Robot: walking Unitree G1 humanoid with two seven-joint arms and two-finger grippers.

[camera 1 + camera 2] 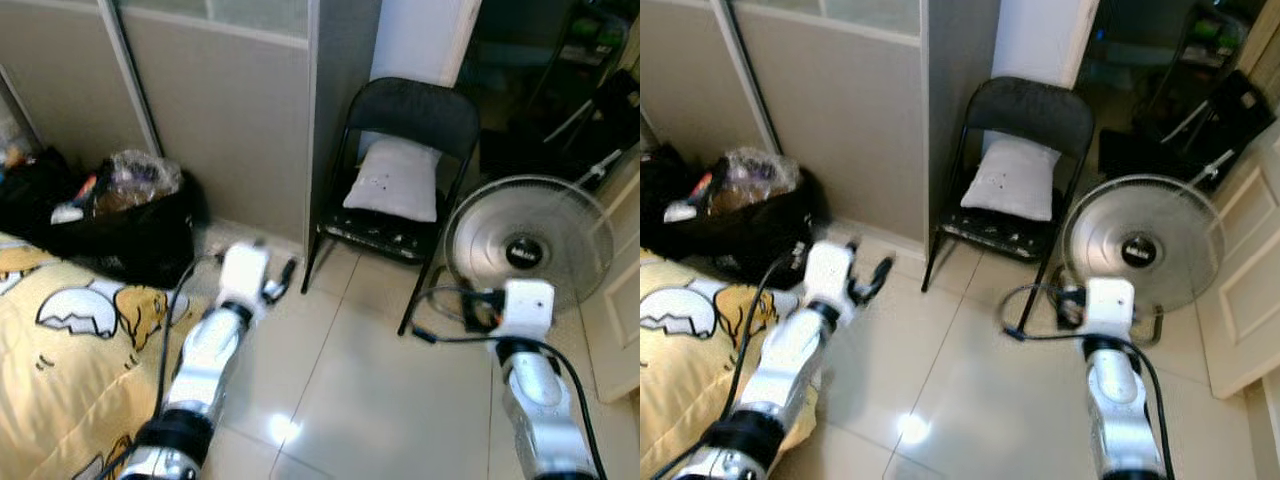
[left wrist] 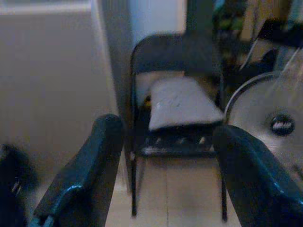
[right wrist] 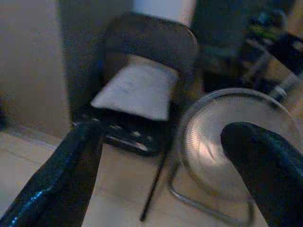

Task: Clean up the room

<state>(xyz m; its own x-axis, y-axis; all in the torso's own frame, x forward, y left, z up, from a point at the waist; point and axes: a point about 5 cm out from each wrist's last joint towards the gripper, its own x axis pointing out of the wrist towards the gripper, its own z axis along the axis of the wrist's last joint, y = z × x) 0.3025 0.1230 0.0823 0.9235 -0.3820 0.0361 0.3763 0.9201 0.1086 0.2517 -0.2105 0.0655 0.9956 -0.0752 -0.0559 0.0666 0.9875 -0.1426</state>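
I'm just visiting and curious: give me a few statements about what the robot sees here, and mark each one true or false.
1. A white pillow lies on the black folding chair. True.
2. The fan stands to the chair's left. False: it stands to its right.
3. The left pincer is open and empty. True.
4. The right pincer grips the pillow. False: it is open, holding nothing.
5. The black bag beside the yellow bedding is empty. False: things fill it.
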